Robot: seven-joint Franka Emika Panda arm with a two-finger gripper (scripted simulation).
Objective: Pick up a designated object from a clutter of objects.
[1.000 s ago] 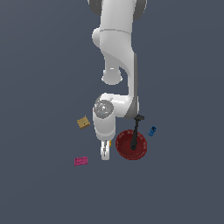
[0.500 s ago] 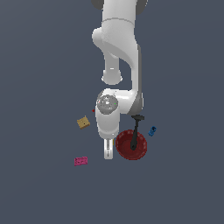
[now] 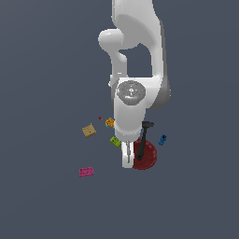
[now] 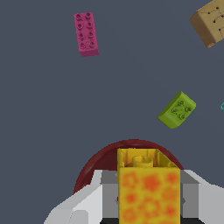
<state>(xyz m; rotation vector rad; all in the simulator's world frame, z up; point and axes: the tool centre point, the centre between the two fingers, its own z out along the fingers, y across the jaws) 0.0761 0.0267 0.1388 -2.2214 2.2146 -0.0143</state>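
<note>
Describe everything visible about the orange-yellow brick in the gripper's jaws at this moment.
The orange-yellow brick is roughly cubic, yellow with blotchy orange patches on its near face, plastic-looking, with a round stud in its hollowed upper end. It sits upright between the jaws of the gripper, whose grey pads press both its sides. The red bowl shows behind it. In the exterior view the arm hides the brick.

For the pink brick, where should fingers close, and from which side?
Pinch the pink brick across its narrow width, a finger on each long side face, coming straight down. It lies flat, studs up, with bare floor around it. The gripper is now shut on the yellow brick, so that must go first.
</note>
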